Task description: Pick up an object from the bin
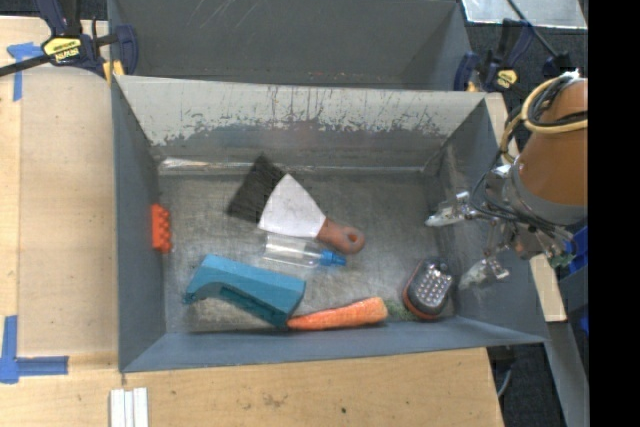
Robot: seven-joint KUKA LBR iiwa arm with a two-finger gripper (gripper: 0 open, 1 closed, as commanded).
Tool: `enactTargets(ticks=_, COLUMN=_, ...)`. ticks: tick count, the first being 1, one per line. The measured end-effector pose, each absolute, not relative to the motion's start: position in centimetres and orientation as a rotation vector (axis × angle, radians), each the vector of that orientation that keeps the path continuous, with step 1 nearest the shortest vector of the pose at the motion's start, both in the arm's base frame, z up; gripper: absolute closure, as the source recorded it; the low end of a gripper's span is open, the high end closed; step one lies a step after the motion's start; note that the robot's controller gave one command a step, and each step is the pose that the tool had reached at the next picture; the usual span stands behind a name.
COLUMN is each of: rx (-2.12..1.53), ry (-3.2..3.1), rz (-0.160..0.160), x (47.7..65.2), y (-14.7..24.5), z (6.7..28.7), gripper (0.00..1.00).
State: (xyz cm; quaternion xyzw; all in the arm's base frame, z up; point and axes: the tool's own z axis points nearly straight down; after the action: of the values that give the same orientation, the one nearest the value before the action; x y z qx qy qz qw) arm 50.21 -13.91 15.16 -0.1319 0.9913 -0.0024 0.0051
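The pincer is hanging at about three o'clock in the bin, close against the right wall, with the orange-covered wrist standing behind it at the rim. Its two fingers are standing spread apart, released, and nothing is sitting between them.

Just beside the lower finger, at about seven o'clock from the pincer, a round red-rimmed thing with a grey gridded face is lying on the floor in the bin's five o'clock corner. It is the nearest thing to the pincer, and the fingers are not closing round it.

At eight o'clock from the pincer an orange carrot is lying along the front wall, its end touching a teal plastic tool. At nine o'clock a black-bristled brush with a white metal ferrule and a brown handle is lying by a clear tube with a blue cap. Well apart, at the bin's nine o'clock wall, an orange block is lying alone.
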Motion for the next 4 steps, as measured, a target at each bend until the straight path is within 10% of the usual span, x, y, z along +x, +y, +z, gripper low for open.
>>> enactTargets(ticks=2, rx=-0.949, ry=2.997, rz=0.003, x=49.7, y=-13.6, z=8.2, gripper=0.00)
enactTargets(ticks=4, rx=-1.398, ry=2.820, rz=0.045, x=50.6, y=-13.4, z=7.8, gripper=0.00)
